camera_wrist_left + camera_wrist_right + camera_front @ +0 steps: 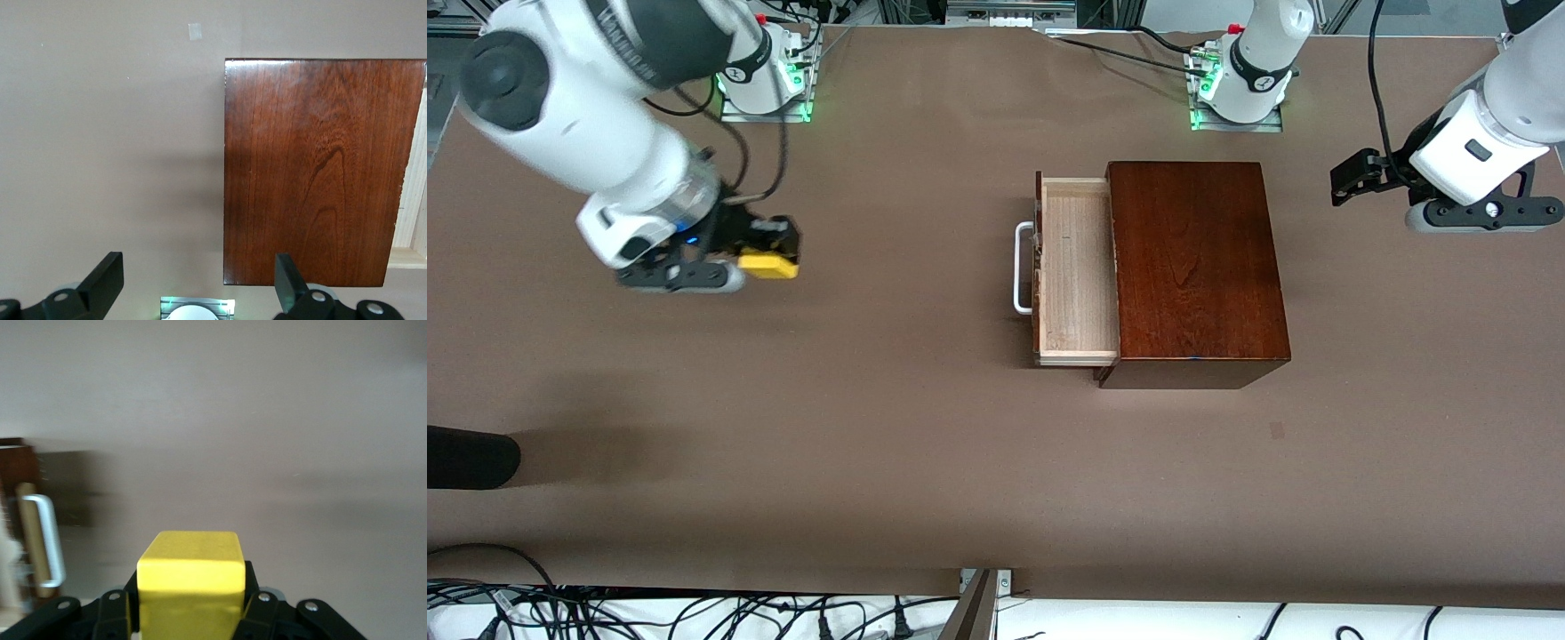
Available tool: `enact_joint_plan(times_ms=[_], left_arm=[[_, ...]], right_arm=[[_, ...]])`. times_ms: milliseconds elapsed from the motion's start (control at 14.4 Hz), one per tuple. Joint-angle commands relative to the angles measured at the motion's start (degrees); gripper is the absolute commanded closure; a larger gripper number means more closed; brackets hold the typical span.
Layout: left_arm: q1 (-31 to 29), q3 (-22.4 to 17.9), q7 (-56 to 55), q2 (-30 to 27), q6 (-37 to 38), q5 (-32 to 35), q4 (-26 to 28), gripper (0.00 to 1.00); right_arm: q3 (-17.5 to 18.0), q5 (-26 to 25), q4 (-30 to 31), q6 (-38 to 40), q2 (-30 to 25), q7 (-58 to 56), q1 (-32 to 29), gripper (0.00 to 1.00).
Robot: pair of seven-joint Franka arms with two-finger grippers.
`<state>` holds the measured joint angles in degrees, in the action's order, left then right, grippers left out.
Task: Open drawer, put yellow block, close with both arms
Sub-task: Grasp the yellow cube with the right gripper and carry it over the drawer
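On the brown table (pixel 889 427), catalogued against the wooden box (pixel 1196 267) as landmark:

1. Wooden box: glossy reddish-brown, seated flat on the table, nearer the left arm's end than the table's middle.

2. Drawer (pixel 1074 271): pulled out of the box toward the right arm's end; pale wood lining exposed, nothing visible inside. White U-shaped handle (pixel 1021 268) fixed on the dark front, pointing away from the box.

3. Yellow block (pixel 768 263): off the table, clamped between the fingers of the right gripper (pixel 769 253); well apart from the box, toward the right arm's end, over bare table. Confirmed in the right wrist view: block (pixel 189 583) pinched between the black fingers, drawer handle (pixel 47 543) seen farther off, blurred.

4. Right gripper: clenched on the yellow block, carried high above the table, wrist turned toward the box.

5. Left gripper (pixel 1352 178): fingers spread wide, nothing between them; raised above the table beside the box, at the left arm's end, away from the drawer's front. In the left wrist view, fingertips (pixel 107 277) parted, box top (pixel 320 167) showing below and between them, a strip of drawer lining at the edge.

6. Small pale mark (pixel 1277 431) on the table, nearer the front camera than the box.
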<state>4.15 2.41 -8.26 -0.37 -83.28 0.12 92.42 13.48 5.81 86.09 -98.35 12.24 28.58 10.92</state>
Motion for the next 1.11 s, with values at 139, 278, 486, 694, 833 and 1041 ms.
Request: enact_joint_plan(times_ms=[139,278,486,694,833,1041], left_arm=[[-0.89,0.31,1.14,1.86,0.04,-0.38,-3.74,0.00],[-0.72,0.83,1.14,2.73,0.04,-0.38,-3.92,0.00],[-0.37,1.10,0.26,2.83,0.13,-1.17,-3.92,0.00],[-0.28,1.19,0.17,2.83,0.04,-1.17,-4.01,0.00],[-0.28,1.19,0.17,2.83,0.04,-1.17,-4.00,0.00],[-0.28,1.19,0.17,2.92,-0.13,-1.26,-4.01,0.00]], right_arm=[[2.87,-1.05,-12.15,-0.08,9.10,20.24,7.78,1.00],[2.87,-3.94,-15.41,-1.83,12.36,28.07,12.35,1.00],[2.70,-9.91,-19.36,-4.21,17.28,40.89,18.68,1.00],[2.61,-11.61,-24.46,-5.96,22.64,54.78,22.64,1.00],[2.26,-11.69,-25.53,-7.37,24.58,60.42,24.31,1.00],[2.26,-13.70,-25.53,-7.56,25.64,66.84,26.34,1.00]])
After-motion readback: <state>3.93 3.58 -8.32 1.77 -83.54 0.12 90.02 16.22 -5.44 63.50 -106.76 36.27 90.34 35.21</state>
